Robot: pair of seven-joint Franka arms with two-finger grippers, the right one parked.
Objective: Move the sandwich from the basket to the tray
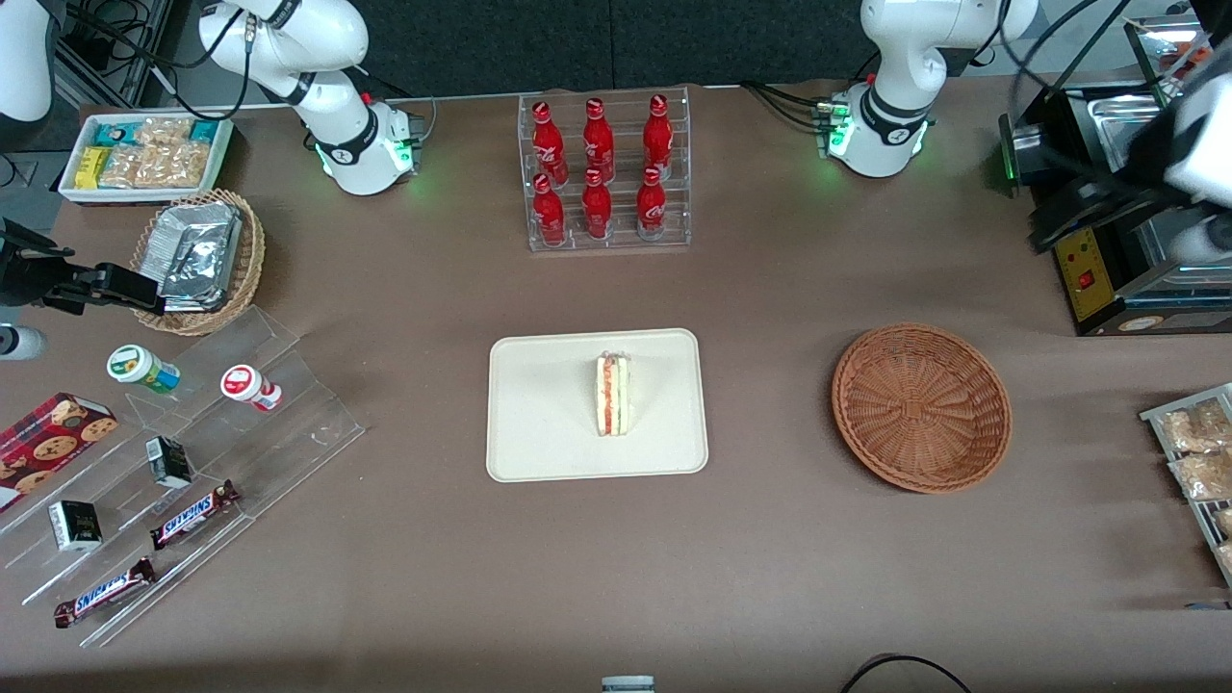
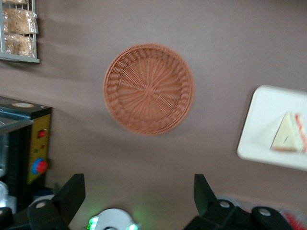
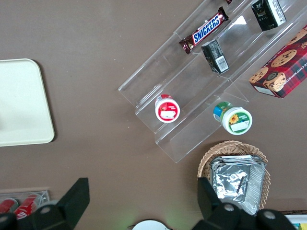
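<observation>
Sandwich [image 1: 613, 395] is sitting on the tray [image 1: 539, 423], wicker basket [image 1: 921, 406] at its 3 o'clock is lying empty, gripper [image 2: 139, 196] is hanging wide open, holding nothing, so basically done.

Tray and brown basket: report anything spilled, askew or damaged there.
Nothing stands out. The sandwich stands intact on its edge on the tray, filling in place. The basket sits upright and empty on the table. The gripper hangs above the table by the basket, jaws open and empty.

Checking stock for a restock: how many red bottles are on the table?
6, all in the clear rack: three red bottles along its upper row, three on the lower, nearer the camera. The pincer hangs open above the table.
</observation>
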